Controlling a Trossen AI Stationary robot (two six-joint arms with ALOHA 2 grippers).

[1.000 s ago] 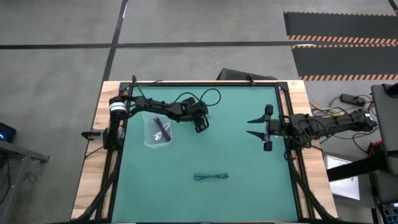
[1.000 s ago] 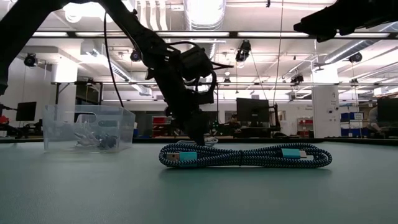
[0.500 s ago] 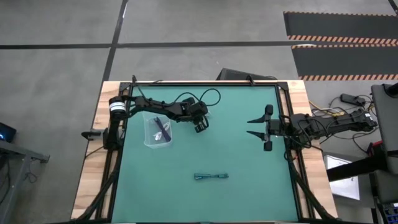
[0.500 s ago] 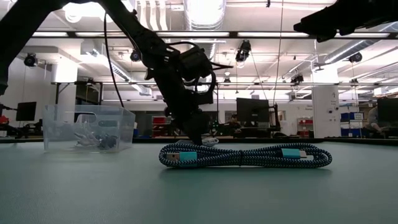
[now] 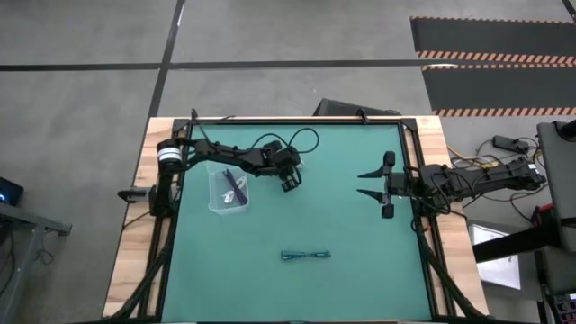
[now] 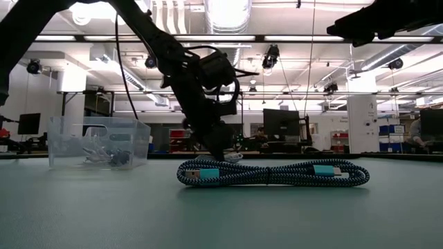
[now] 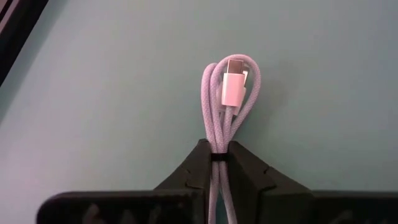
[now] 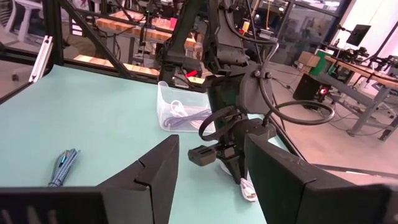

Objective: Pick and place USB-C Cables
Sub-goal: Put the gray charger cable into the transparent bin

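Note:
A white coiled USB-C cable lies on the green mat at the far left of centre. My left gripper is shut on it, right of the clear bin. The bin holds other cables. A dark teal braided cable lies straight on the mat near the front, also seen in the low view. My right gripper stands open at the right side of the mat, above it, with nothing between its fingers. My left gripper pinches the white bundle's strands between its two fingers, some way back from the looped end with the white plug. The fingers come from above and lie across the bundle. The looped end lies on the mat beyond the fingers.
The black frame rails run along the mat's far edge and sides. The left arm's own black wire loops above its wrist. Open mat lies between the two grippers and around the teal cable.
My left gripper has stayed in place over the white cable and its fingers have closed on the bundle. The cable still lies on the mat.

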